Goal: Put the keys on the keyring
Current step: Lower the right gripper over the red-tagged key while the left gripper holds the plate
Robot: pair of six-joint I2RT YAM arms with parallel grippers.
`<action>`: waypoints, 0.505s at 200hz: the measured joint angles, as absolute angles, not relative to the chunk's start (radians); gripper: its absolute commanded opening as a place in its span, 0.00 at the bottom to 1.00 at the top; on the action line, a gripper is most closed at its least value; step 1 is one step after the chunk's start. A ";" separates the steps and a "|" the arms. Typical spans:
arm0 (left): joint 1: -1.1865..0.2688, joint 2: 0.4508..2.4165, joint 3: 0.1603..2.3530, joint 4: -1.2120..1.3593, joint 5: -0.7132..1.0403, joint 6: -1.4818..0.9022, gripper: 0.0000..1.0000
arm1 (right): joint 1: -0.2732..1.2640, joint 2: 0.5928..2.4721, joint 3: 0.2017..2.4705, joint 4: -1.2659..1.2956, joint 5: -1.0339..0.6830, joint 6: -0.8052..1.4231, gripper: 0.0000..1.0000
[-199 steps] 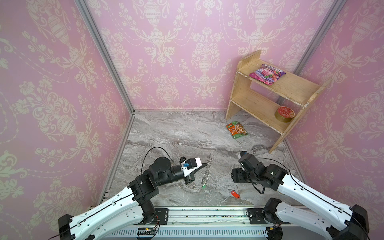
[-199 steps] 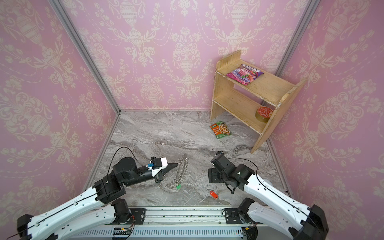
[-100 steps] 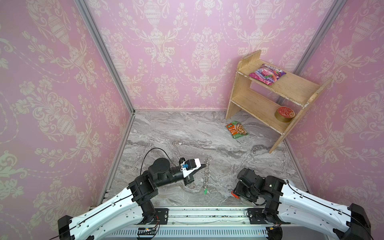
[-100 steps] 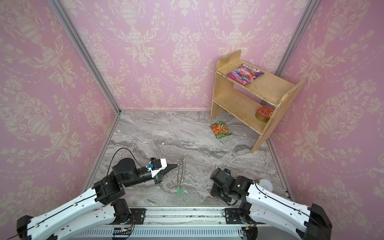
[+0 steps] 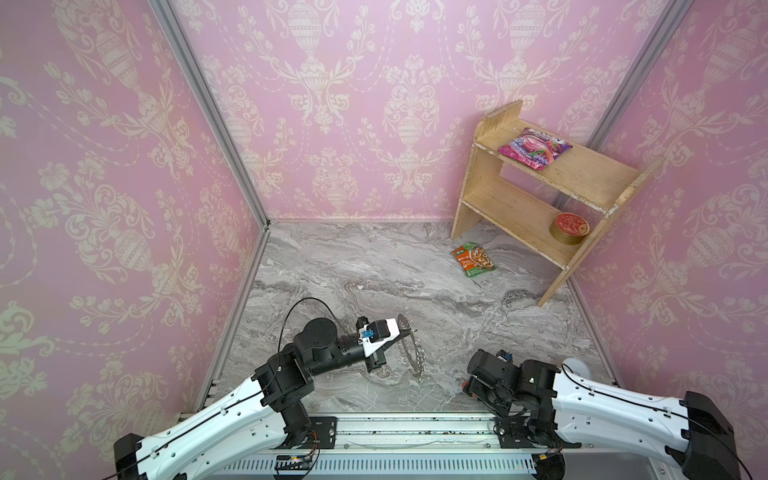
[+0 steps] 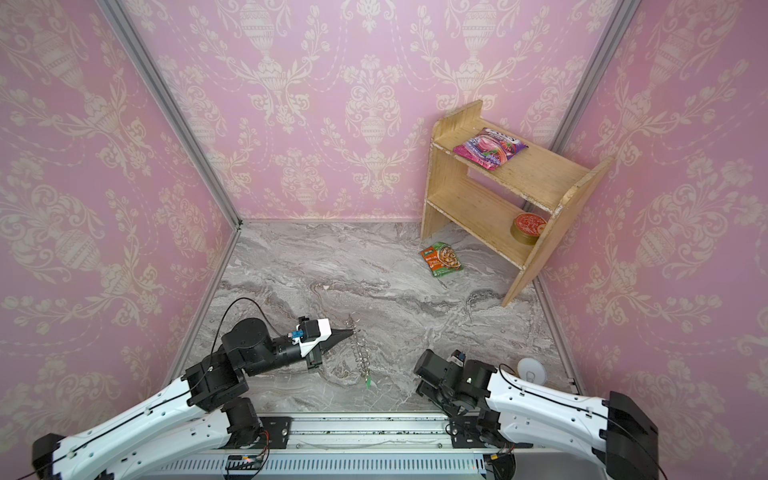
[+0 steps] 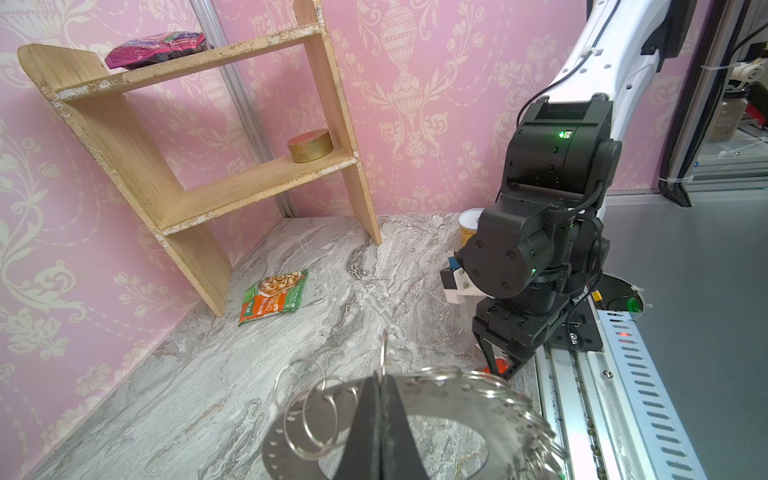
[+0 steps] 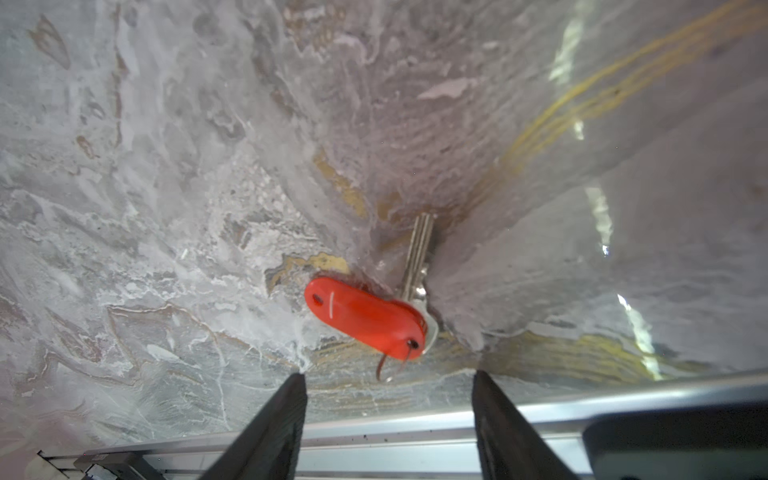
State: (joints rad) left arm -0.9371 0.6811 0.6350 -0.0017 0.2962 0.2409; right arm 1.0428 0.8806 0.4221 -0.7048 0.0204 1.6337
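A marble-patterned table (image 5: 374,270) is enclosed by pink wallpapered walls. Toward the near left of the table, the keyring (image 5: 409,351) is held up on edge by the left gripper (image 7: 380,380), whose 2 fingers are pressed together on the ring's rim. A small green tag (image 6: 368,383) is seen at the ring's near end. It seems to hang from the ring, though it is too small for that to be certain.

To the right, close to the near edge, the red-tagged key (image 8: 365,318) is laid flat on the table. The right gripper (image 8: 388,378) is lowered close to it with fingers spread. The key lies just ahead of the gap, and nothing is pinched.

At the far right a wooden shelf (image 5: 540,199) is set, with an orange-green packet (image 5: 473,259) laid by its foot.
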 measured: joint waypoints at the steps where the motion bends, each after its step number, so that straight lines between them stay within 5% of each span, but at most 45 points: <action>1: -0.937 0.681 0.635 -0.002 0.296 0.241 0.00 | 1.043 0.881 0.422 -0.703 0.022 1.636 0.68; 101: -0.937 0.683 0.635 -0.002 0.297 0.241 0.00 | 1.050 0.923 0.397 -0.512 0.059 1.748 0.72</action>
State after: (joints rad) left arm -0.9371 0.6834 0.6346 -0.0017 0.2966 0.2409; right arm 1.0500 0.9226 0.3969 -0.5121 0.0589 1.7481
